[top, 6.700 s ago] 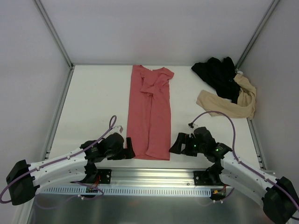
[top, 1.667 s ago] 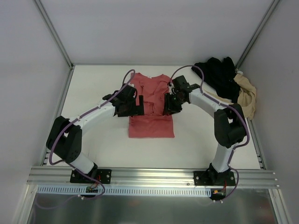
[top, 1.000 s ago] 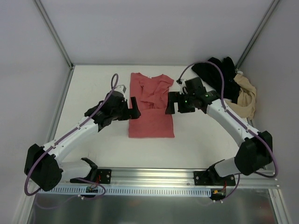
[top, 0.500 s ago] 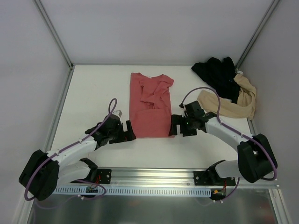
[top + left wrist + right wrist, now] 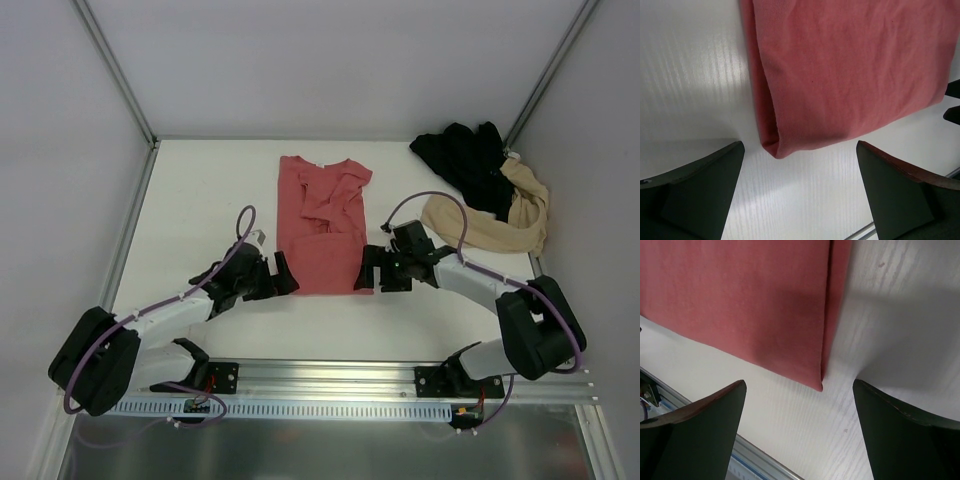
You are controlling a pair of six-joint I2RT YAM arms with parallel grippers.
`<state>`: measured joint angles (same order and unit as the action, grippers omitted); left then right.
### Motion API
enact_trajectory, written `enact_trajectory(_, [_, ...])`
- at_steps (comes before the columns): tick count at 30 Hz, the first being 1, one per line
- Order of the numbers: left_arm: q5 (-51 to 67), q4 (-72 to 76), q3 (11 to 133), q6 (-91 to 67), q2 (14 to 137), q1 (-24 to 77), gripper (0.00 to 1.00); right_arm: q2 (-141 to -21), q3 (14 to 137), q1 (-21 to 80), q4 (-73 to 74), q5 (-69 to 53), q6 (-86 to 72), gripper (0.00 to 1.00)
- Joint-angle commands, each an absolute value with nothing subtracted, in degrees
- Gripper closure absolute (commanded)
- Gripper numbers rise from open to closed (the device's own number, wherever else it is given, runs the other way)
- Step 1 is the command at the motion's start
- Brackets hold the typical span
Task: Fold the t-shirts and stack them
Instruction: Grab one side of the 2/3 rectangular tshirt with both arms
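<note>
Left gripper [image 5: 284,277]: jaws wide apart, holding nothing; low over the table [image 5: 200,200], just off the near left corner of the red shirt [image 5: 322,225].
Left gripper, wrist view [image 5: 800,146]: the shirt's doubled corner [image 5: 775,147] lies between the two fingers; whether either finger touches cloth cannot be told.
Right gripper [image 5: 371,270]: jaws spread almost as wide, empty; low beside the shirt's near right corner.
Right gripper, wrist view [image 5: 799,384]: the layered corner of the red shirt [image 5: 817,382] sits in the gap, nearer the middle than either finger; no contact seen.
Red shirt: lies flat between the two grippers and stretches away beyond them; narrow, its near part doubled over, collar and bunched sleeves at the far end.
Black shirt [image 5: 465,160]: crumpled heap well beyond and outward of the right gripper, unfolded.
Beige shirt [image 5: 490,225]: crumpled against the black one, outward of the right gripper, unfolded.
Step in hand: judged as lining up on the two near corners for another fold of the red shirt.
Next move calls for: both grippers closing on all layers at each corner together, then lifting evenly and carrying the near edge toward the collar.
Task progress: early; first shirt part-folded, two untouched.
</note>
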<state>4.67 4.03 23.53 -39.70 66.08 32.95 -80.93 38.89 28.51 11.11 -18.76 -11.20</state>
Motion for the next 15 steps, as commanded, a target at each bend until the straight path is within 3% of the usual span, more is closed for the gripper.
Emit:
enact_trajectory(1, [6.0, 7.2, 23.0, -40.2, 68.3, 33.1, 0.01, -83.4, 37.6, 29.3, 7.2, -19.8, -12.9, 0.07])
enact_trajectory(7, [7.6, 10.2, 23.7, -41.0, 72.7, 33.1, 0.01, -86.3, 37.3, 30.1, 3.9, -20.4, -14.7, 0.15])
enact_trajectory(12, [8.3, 11.7, 24.4, -41.4, 74.9, 33.1, 0.06, -87.7, 36.5, 30.8, 0.8, -21.2, -16.6, 0.37])
enact_trajectory(15, [9.0, 12.4, 24.9, -41.2, 75.9, 33.1, 0.26, -88.9, 35.9, 31.1, -1.3, -21.9, -17.9, 0.55])
